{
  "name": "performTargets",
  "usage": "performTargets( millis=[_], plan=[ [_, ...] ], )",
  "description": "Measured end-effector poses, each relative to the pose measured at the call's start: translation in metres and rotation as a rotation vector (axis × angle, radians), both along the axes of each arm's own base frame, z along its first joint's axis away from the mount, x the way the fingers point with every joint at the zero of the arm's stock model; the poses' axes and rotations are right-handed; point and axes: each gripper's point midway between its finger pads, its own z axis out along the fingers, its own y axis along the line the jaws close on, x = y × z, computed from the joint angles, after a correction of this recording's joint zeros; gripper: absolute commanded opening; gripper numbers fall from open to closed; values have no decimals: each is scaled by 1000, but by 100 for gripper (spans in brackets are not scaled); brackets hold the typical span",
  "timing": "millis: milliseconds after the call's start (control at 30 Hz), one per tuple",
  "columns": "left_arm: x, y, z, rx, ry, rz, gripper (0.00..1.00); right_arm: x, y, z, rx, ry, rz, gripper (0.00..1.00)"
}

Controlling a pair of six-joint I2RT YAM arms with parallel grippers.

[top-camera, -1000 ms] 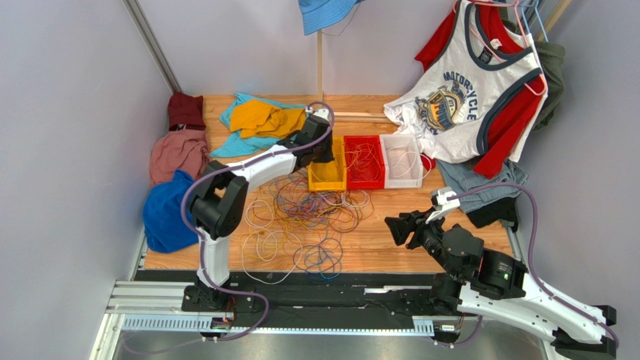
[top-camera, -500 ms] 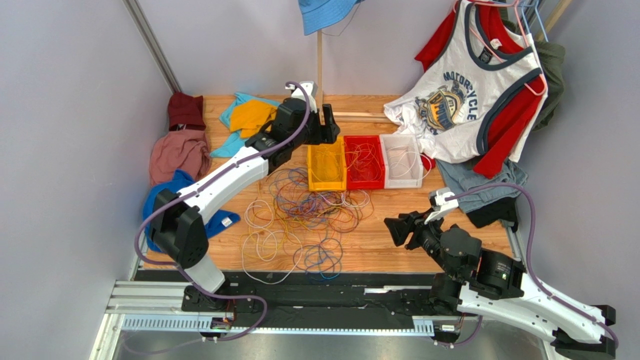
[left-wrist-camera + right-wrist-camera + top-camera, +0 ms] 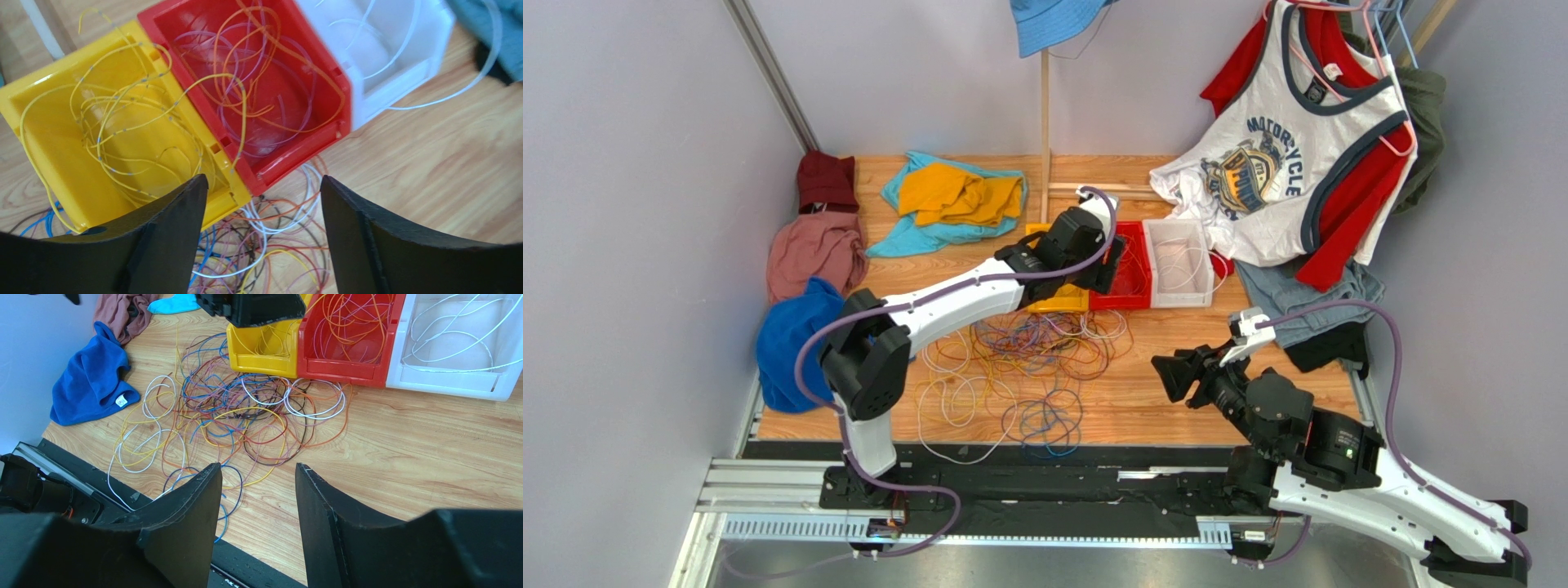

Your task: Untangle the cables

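Note:
A tangle of thin cables (image 3: 1026, 355) in white, yellow, orange, purple, blue and red lies on the wooden table in front of three bins. More cables lie sorted in the bins: yellow ones in the yellow bin (image 3: 49, 165), orange and pale ones in the red bin (image 3: 294, 159), white ones in the white bin (image 3: 393, 67). My left gripper (image 3: 1112, 263) (image 3: 264, 202) hovers open above the front edge where the yellow and red bins meet, holding nothing. My right gripper (image 3: 1173, 374) (image 3: 258, 471) stands open over bare wood to the right of the tangle (image 3: 233, 416), also with nothing in it.
Crumpled cloths lie along the left wall: blue (image 3: 793, 349), pink (image 3: 811, 251), dark red (image 3: 826, 180). A teal and orange pile (image 3: 946, 196) sits at the back. Shirts (image 3: 1296, 147) hang at the right over a grey garment (image 3: 1296, 300). A wooden pole (image 3: 1044, 116) stands behind the bins.
My left gripper went from shut to open; it rose from the yellow bin, swung back, then came right and down over the bins' front edge. The right arm stayed still.

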Motion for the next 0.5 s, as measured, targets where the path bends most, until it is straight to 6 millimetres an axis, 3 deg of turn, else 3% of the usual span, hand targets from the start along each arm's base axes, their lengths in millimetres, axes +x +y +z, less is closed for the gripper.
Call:
performTargets(
  millis=[167, 500],
  plan=[
    [14, 5, -29, 79, 31, 28, 67, 0, 0, 0, 1, 0, 0, 51],
    [34, -2, -33, 109, 6, 48, 48, 0, 0, 0, 1, -1, 0, 51]
  ],
)
